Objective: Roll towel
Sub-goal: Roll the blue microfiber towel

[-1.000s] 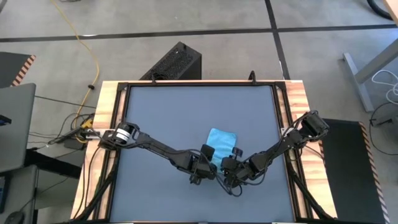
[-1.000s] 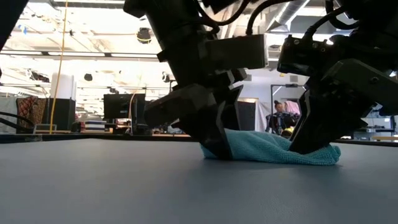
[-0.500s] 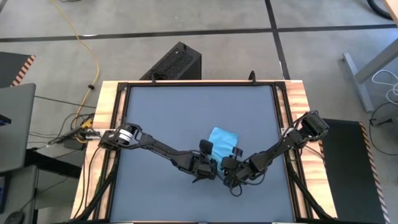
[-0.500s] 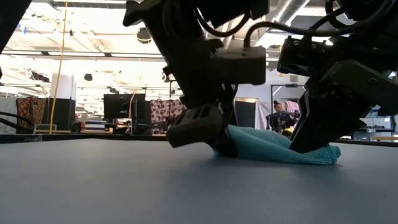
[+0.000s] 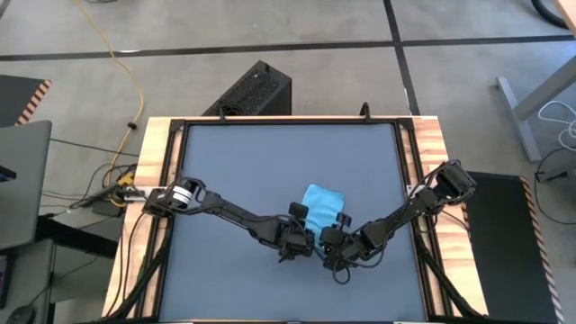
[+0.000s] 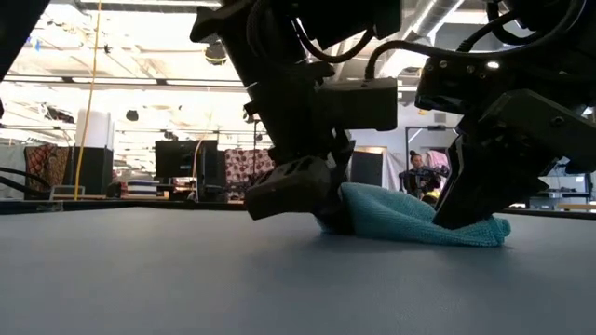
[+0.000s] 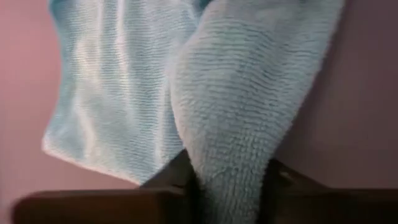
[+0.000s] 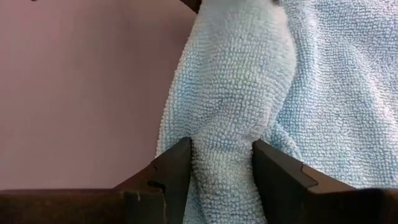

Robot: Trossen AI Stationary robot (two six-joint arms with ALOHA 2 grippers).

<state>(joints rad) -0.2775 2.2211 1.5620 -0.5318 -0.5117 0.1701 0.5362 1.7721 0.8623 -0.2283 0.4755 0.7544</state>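
On the grey table (image 5: 243,171), the towel (image 5: 321,203) is lying near the middle, slightly right. The left gripper (image 5: 300,236) and right gripper (image 5: 331,236) are each pinching a fold of its near edge, side by side.

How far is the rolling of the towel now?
Done: both grippers have a fold of the towel at its near edge. In hand: the left gripper and right gripper pinch it. Left: most of the cloth lies flat and unrolled.
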